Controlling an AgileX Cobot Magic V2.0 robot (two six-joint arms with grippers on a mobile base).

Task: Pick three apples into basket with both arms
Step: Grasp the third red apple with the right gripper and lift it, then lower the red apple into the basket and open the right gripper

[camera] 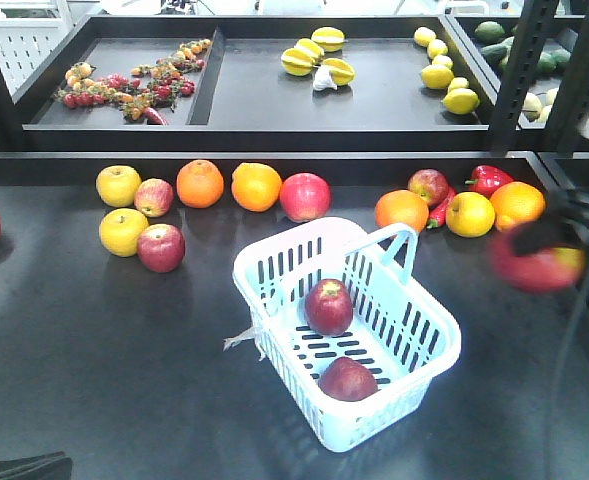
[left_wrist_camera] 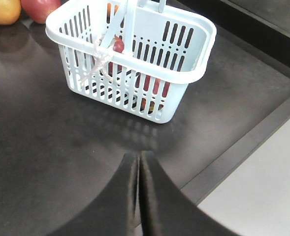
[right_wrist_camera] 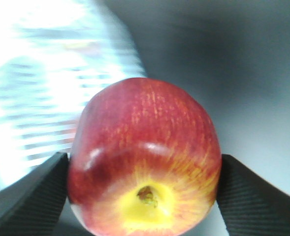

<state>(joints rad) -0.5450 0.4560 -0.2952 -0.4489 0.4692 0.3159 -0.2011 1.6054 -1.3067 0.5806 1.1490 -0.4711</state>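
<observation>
Two apples in basket, third held at right edge of frame.
Basket lower centre on dark tabletop; apples and inside, just apart. Third apple clamped between right gripper pads, blurred in the front view, right of basket. Left gripper closed, holding nothing, low in its wrist view, near side of basket. Other fruit in row along upper tabletop.
</observation>
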